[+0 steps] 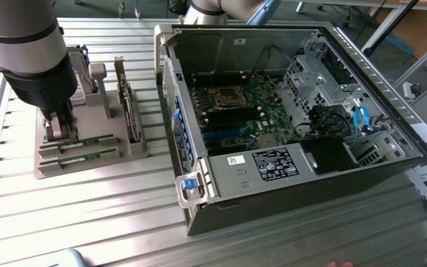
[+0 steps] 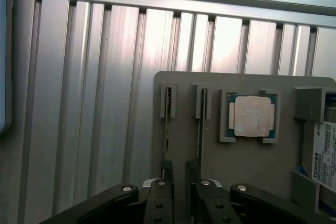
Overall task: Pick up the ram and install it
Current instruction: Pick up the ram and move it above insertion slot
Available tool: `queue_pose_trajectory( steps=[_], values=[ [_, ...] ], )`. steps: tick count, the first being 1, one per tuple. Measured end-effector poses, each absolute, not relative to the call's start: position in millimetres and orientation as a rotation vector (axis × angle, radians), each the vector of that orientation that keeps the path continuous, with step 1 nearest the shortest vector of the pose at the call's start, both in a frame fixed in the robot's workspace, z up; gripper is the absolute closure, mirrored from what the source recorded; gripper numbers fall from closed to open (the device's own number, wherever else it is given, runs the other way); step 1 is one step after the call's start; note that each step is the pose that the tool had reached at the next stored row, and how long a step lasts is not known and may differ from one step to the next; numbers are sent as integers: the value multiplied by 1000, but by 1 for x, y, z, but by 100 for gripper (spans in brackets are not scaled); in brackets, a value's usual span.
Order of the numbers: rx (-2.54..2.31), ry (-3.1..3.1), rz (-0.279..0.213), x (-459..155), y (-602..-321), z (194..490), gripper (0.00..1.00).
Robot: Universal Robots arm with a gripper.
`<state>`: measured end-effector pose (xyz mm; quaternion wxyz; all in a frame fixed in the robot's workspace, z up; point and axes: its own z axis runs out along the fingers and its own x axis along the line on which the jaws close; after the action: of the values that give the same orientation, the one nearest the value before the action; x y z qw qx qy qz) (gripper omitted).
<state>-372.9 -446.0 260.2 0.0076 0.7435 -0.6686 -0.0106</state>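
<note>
Two ram sticks (image 1: 78, 146) (image 1: 78, 161) stand on edge in slots of a grey holder (image 1: 87, 169), on the exterior view's left. In the wrist view they show edge-on as thin lines: one ram stick (image 2: 167, 124) far from the processor, the other ram stick (image 2: 201, 124) beside it. My gripper (image 1: 58, 132) hangs low over the holder at one end of the sticks. Its fingertips (image 2: 167, 174) cover the near ends of both sticks. The gripper (image 2: 179, 174) is open, a narrow gap between its fingers, and I see nothing held in it.
The holder (image 2: 247, 166) also carries a square silver processor (image 2: 252, 116), a Toshiba hard drive (image 2: 325, 156) and an upright expansion card (image 1: 128, 105). An open computer case (image 1: 198, 189) with its motherboard (image 1: 243, 117) lies at the exterior view's right on a ribbed aluminium table (image 1: 87, 222).
</note>
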Motion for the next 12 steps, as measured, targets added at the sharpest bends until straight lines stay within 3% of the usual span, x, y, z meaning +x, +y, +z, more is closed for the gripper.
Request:
queue_pose_trajectory(
  steps=[12],
  values=[
    [2325, -2090, -33, -373, -446, 246, 76]
  ],
)
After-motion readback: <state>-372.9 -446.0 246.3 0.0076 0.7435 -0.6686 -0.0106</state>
